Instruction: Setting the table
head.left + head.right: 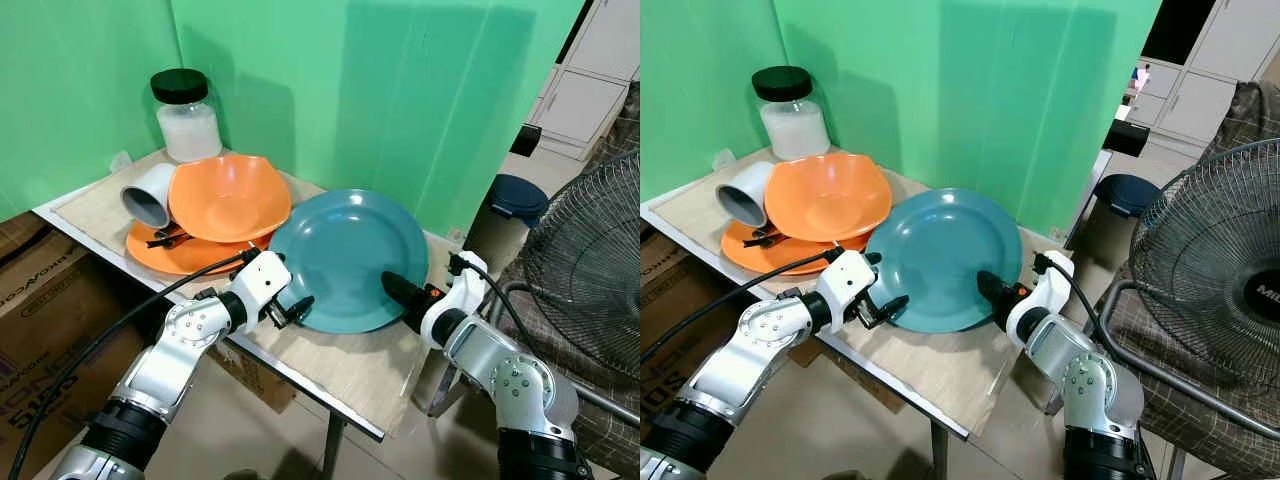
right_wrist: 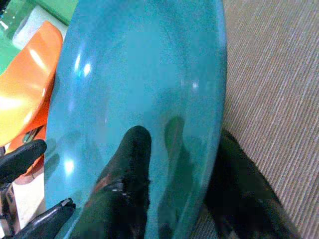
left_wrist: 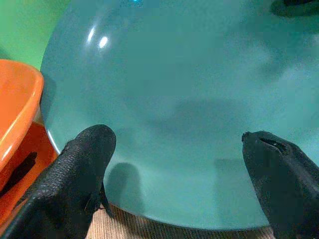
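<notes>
From the head we see one teal plate [image 1: 345, 255] on the desk [image 1: 350, 375], our left hand [image 1: 290, 310] and right hand [image 1: 400, 292] at its opposite rims. Beside it sit one orange bowl [image 1: 228, 197], one orange plate [image 1: 175, 255], one jar [image 1: 186, 115]. Our left wrist shows fingers [image 3: 75, 179] spread wide at the rim. Our right wrist shows fingers [image 2: 127, 184] pinching that rim.

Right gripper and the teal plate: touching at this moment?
Touching. The right wrist view shows the right gripper clamping the teal plate's rim: one black finger lies on its upper face, the other beneath the edge.
</notes>
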You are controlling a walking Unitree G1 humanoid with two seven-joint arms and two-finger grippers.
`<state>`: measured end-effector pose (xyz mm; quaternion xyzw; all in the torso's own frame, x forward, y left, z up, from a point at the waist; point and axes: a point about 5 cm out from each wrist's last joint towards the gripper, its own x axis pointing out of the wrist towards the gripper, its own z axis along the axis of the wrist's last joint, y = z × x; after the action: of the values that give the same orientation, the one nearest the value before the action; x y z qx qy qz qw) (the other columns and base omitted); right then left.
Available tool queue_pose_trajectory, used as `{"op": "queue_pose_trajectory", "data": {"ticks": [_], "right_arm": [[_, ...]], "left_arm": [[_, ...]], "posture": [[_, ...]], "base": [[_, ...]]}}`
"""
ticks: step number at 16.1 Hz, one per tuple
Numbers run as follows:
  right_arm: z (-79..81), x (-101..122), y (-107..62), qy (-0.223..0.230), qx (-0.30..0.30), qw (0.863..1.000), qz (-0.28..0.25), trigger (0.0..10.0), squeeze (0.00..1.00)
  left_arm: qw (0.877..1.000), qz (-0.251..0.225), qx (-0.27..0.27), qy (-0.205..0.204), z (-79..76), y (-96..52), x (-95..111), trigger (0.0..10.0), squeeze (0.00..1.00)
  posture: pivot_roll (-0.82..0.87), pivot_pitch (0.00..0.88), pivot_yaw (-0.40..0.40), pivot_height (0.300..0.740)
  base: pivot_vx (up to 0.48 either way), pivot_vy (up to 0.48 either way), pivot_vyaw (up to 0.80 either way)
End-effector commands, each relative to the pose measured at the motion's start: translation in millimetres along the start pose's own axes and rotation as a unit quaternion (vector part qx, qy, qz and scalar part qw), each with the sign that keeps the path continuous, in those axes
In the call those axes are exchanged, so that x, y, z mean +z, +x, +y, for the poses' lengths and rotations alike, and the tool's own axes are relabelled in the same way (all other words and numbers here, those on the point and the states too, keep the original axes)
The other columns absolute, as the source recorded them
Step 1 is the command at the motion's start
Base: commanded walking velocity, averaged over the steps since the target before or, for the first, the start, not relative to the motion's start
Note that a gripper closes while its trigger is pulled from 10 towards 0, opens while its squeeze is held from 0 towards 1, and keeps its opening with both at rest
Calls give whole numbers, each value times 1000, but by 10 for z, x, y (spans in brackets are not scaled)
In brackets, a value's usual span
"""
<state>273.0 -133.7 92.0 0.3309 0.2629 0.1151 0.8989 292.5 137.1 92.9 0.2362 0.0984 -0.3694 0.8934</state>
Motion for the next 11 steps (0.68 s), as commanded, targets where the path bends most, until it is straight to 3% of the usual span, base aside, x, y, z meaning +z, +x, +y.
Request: {"op": "queue_pose_trajectory", "data": {"ticks": [1,6,9,11], "right_arm": [[8,49,10,5,0,1000,-8,0,0],[16,82,-3,13,0,1000,-16,0,0],[26,150,-47,35,3,999,-34,0,0],[21,244,-138,32,14,998,-57,0,0]], "left_arm": [[1000,9,-1,4,23,16,-12,10000,0],[1000,1,8,4,67,39,23,10000,0],[998,-55,30,-11,139,61,224,10000,0],[992,-116,41,-29,212,56,475,10000,0]], "posture": [[79,0,-46,740],[73,0,-38,740],[69,0,-34,740],[68,0,-33,740]], "base": [[0,0,0],[0,0,0],[0,0,0],[0,0,0]]}}
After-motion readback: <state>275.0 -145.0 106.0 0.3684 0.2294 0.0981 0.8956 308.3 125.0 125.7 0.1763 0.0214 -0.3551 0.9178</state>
